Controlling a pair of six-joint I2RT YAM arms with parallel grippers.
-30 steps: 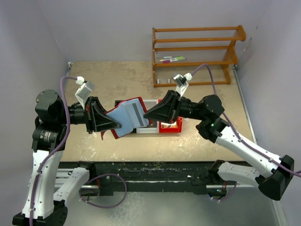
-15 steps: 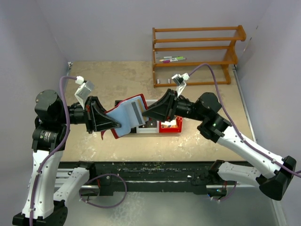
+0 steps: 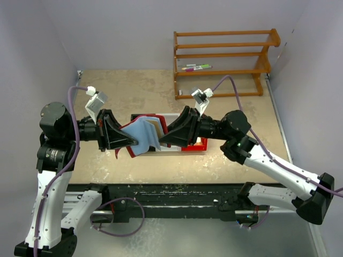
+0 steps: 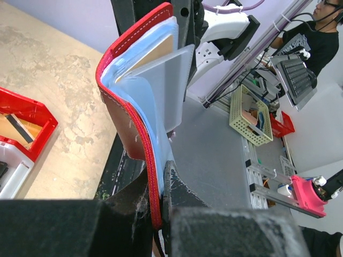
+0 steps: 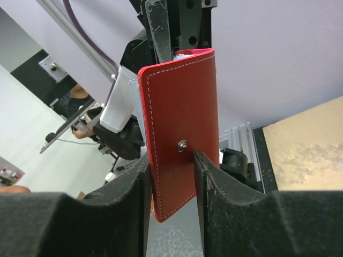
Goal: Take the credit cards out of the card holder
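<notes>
My left gripper point(image 3: 131, 143) is shut on the left edge of the maroon card holder point(image 3: 140, 134) and holds it above the table, opened upward. In the left wrist view the gripper point(image 4: 161, 179) pinches the holder's red stitched edge point(image 4: 153, 176). Blue-grey sleeves point(image 4: 161, 85) fan out, and one holds a tan credit card point(image 4: 155, 49). My right gripper point(image 3: 161, 140) is at the holder's right side. In the right wrist view its jaws point(image 5: 170, 163) stand apart, and the maroon cover point(image 5: 182, 101) with a metal snap shows between them.
A red bin point(image 3: 197, 144) and a white tray point(image 3: 170, 148) sit on the table under the right gripper. In the left wrist view the bin point(image 4: 37, 115) holds a tan card with a dark stripe point(image 4: 15, 130). A wooden rack point(image 3: 225, 61) with markers point(image 3: 195, 67) stands at the back.
My right gripper has moved left onto the holder's right panel. That panel has folded up and narrowed. My left gripper has held still.
</notes>
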